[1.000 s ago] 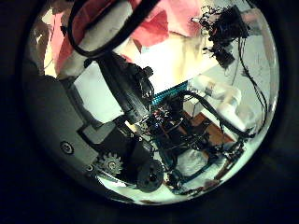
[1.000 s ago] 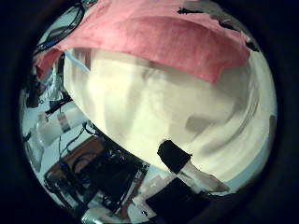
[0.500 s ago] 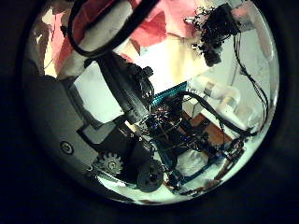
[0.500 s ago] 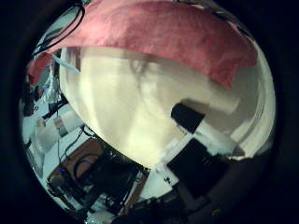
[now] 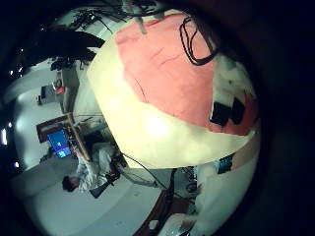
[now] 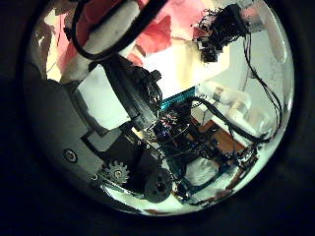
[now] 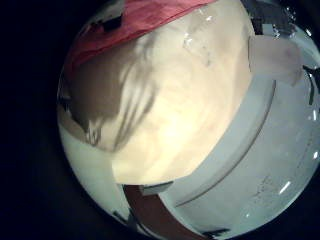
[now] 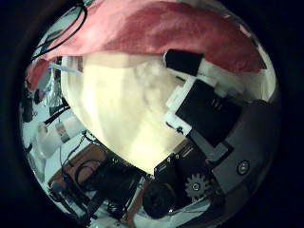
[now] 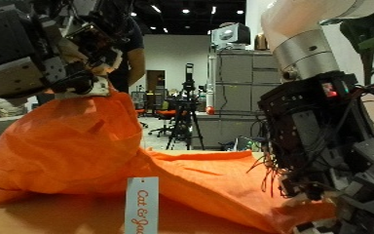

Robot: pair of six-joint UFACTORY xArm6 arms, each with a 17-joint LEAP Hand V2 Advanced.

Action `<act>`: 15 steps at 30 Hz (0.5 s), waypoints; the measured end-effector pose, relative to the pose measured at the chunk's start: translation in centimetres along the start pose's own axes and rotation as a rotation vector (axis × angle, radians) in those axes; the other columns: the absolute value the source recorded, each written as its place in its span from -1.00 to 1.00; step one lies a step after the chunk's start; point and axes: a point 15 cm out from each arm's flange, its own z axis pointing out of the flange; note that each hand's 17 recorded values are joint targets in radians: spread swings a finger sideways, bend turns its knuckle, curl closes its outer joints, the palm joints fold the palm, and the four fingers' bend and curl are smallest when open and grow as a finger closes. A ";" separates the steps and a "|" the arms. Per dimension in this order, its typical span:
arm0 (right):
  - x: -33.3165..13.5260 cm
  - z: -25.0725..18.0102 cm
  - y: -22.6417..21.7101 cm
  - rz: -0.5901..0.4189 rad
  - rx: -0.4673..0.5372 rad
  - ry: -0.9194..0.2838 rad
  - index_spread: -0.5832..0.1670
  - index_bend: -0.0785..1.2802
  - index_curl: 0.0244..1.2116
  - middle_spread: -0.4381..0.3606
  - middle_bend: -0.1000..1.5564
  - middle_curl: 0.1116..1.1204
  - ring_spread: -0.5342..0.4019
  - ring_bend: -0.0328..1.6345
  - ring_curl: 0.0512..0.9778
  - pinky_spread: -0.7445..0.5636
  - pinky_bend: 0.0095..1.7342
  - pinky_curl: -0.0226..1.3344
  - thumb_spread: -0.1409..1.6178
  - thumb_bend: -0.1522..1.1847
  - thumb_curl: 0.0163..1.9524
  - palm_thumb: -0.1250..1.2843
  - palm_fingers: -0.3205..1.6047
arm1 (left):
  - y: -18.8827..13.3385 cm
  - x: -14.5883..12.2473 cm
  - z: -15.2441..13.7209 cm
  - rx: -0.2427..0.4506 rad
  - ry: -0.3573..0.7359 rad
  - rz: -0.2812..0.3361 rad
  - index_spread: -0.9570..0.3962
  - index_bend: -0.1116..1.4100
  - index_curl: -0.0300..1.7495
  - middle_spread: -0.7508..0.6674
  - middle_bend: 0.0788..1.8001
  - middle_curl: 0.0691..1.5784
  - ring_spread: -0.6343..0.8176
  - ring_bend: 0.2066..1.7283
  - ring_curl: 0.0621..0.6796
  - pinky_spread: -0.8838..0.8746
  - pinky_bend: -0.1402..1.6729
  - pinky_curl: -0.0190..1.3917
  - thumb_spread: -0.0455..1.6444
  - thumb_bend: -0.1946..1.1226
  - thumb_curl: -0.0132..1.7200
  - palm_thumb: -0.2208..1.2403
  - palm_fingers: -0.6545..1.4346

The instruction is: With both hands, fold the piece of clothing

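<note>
- Here the orange garment (image 9: 96, 146) lies mostly on the worktop (image 9: 31, 219), with one part drawn up into a peak near the left robot hand (image 9: 38, 54).
- The left robot hand's fingers look curled onto the cloth at that peak, so it is gripping the garment.
- The right robot hand (image 9: 323, 146) hangs low over the garment's right-hand end. I cannot tell whether its fingers have closed on the cloth.
- A white label (image 9: 142, 205) stands at the garment's near edge.
- To do this step well, the right robot hand should get a sure pinch on its edge before any carry.
- Both robot hands should then rise level and travel together, so the fold line stays straight.
- The main risk seems to be the cloth bunching or slipping if one side leads.
</note>
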 end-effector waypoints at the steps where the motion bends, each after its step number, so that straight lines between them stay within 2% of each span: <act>1: 0.0 -0.2 -0.2 0.002 0.013 0.001 -0.62 0.11 0.21 -0.44 0.21 0.21 -0.48 0.33 0.18 -0.57 0.17 -0.10 0.15 -0.74 -0.54 0.64 0.63 | 0.0 0.1 -0.1 0.002 0.000 0.001 -0.55 -0.62 0.07 -0.64 0.16 -0.09 -0.74 0.41 0.47 -0.69 0.49 -0.17 0.83 -0.71 -0.79 0.05 0.71; 3: 0.3 -1.3 -1.0 0.008 0.070 0.005 -0.59 0.25 0.31 -0.42 0.33 0.29 -0.46 0.39 0.25 -0.51 0.27 -0.02 0.21 -0.73 -0.52 0.68 0.62 | 0.2 0.1 -0.1 -0.005 0.001 0.001 -0.55 -0.62 0.07 -0.64 0.16 -0.09 -0.74 0.41 0.47 -0.69 0.49 -0.17 0.83 -0.71 -0.79 0.05 0.71; 7: 0.7 -2.8 -0.7 0.016 0.111 0.009 -0.53 0.37 0.42 -0.39 0.45 0.37 -0.43 0.49 0.34 -0.43 0.34 0.07 0.31 -0.72 -0.50 0.73 0.55 | 0.7 -0.1 0.0 -0.015 0.000 0.002 -0.55 -0.62 0.07 -0.64 0.16 -0.09 -0.74 0.41 0.47 -0.69 0.49 -0.17 0.83 -0.71 -0.79 0.05 0.71; 13: 0.9 -4.9 2.7 0.029 0.080 0.011 -0.46 0.47 0.54 -0.36 0.55 0.44 -0.39 0.58 0.44 -0.35 0.41 0.18 0.43 -0.70 -0.46 0.78 0.47 | 2.5 0.0 0.0 -0.032 0.000 0.015 -0.55 -0.62 0.07 -0.64 0.17 -0.09 -0.74 0.42 0.48 -0.69 0.49 -0.17 0.83 -0.71 -0.79 0.05 0.71; 15: 1.0 -6.2 3.5 0.036 0.100 0.013 -0.43 0.50 0.57 -0.35 0.57 0.45 -0.38 0.59 0.47 -0.31 0.42 0.23 0.47 -0.71 -0.45 0.78 0.45 | 3.0 0.0 0.1 -0.031 0.001 0.019 -0.55 -0.62 0.07 -0.64 0.17 -0.09 -0.74 0.42 0.48 -0.69 0.49 -0.17 0.83 -0.71 -0.79 0.05 0.71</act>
